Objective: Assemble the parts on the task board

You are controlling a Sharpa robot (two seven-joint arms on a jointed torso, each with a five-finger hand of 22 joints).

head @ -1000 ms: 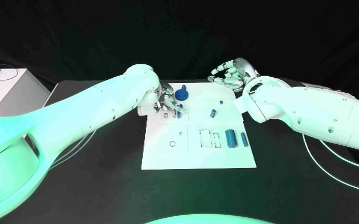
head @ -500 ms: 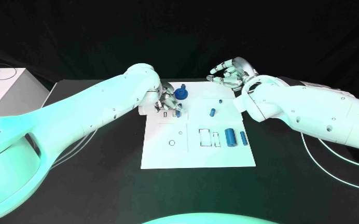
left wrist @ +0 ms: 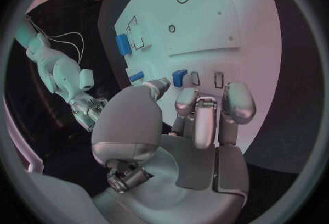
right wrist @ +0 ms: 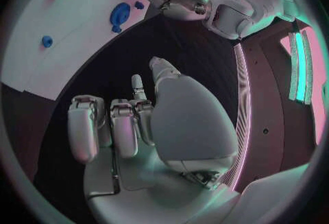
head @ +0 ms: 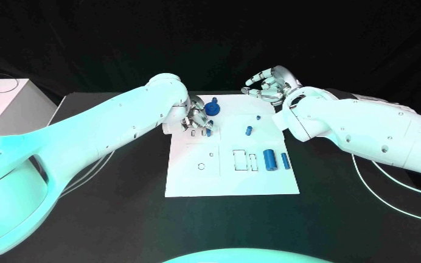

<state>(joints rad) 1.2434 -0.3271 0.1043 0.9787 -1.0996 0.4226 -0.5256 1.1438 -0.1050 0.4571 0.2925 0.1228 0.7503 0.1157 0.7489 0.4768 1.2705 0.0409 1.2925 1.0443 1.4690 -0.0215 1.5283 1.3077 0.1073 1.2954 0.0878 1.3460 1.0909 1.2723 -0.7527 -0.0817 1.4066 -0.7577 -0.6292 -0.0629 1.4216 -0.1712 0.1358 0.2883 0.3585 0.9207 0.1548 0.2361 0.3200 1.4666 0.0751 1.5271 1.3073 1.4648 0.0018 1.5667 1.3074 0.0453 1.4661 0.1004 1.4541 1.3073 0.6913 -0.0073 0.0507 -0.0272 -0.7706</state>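
The white task board (head: 228,178) lies mid-table. My left hand (head: 196,120) rests over its far left corner, where thumb and a fingertip (left wrist: 186,98) are parted above a small blue part (left wrist: 180,77) (head: 208,132) at a row of slots. A blue gear-like part (head: 213,109) (right wrist: 121,14) stands just beyond the hand. A short blue peg (head: 249,131) lies near the board's middle. Two blue cylinders (head: 270,161) lie side by side toward its right edge. My right hand (head: 270,87) hovers past the far right corner, fingers apart and holding nothing.
A white box (head: 13,101) stands at the table's far left. Cables (head: 386,184) run along the table under my right arm. Empty outlined slots (head: 240,159) and a round hole (head: 202,167) mark the board's near half.
My right hand has stayed still by the board's far edge, its fingers unchanged. The left hand stays at the small blue part.
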